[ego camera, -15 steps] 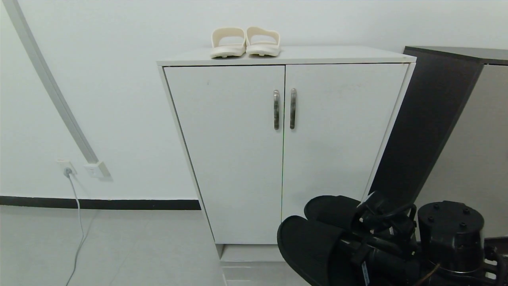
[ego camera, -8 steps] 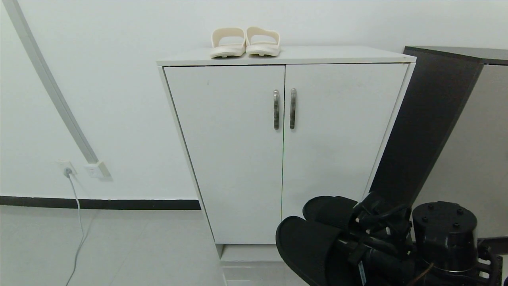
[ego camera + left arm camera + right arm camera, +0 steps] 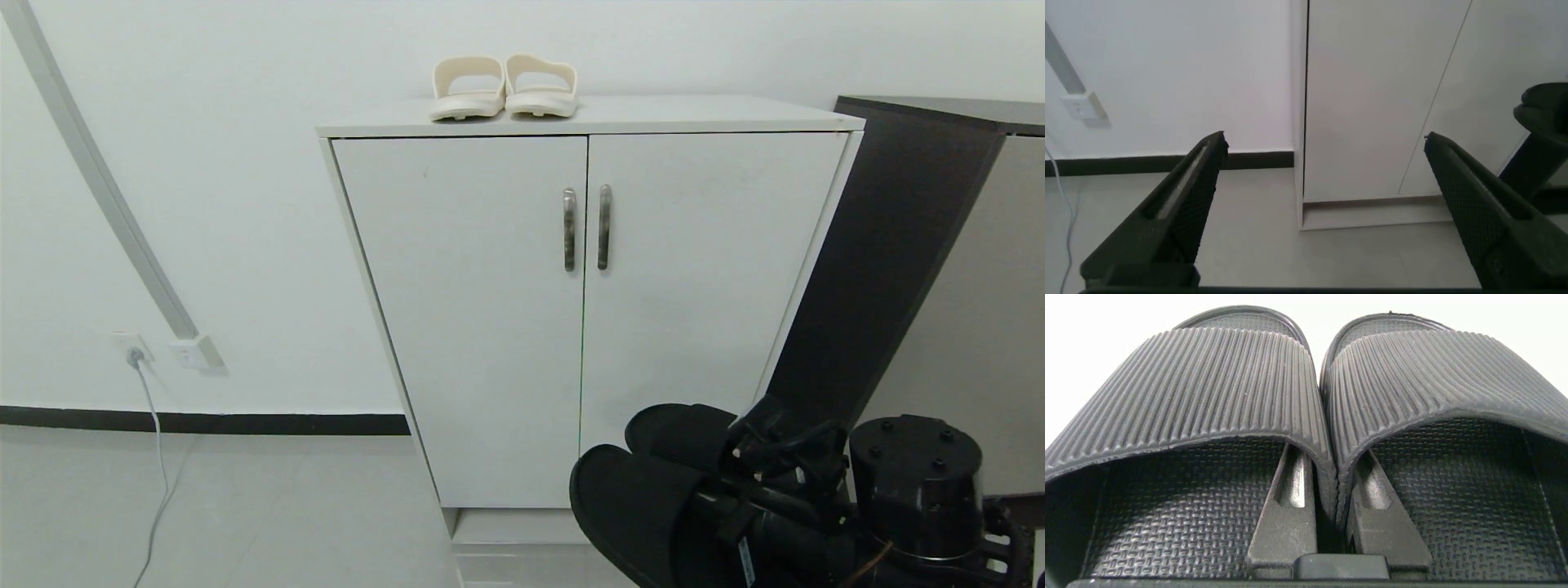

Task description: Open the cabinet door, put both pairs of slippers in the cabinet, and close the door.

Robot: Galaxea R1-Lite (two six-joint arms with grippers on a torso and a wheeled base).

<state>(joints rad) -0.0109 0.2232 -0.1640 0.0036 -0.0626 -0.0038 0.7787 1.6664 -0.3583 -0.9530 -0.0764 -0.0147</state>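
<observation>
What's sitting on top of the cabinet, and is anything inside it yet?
A cream pair of slippers sits side by side on the cabinet top. Both doors are shut, so the inside is hidden.

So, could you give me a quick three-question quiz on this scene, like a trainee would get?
1. Fill in: the right tool is shut on the ___ slippers.
2. True or false: the cabinet doors are open.
3. Where are the cream slippers? A) inside the cabinet B) on top of the cabinet C) in the right tool

Key: 1. black slippers. 2. False, both doors are closed. 3. B.
</observation>
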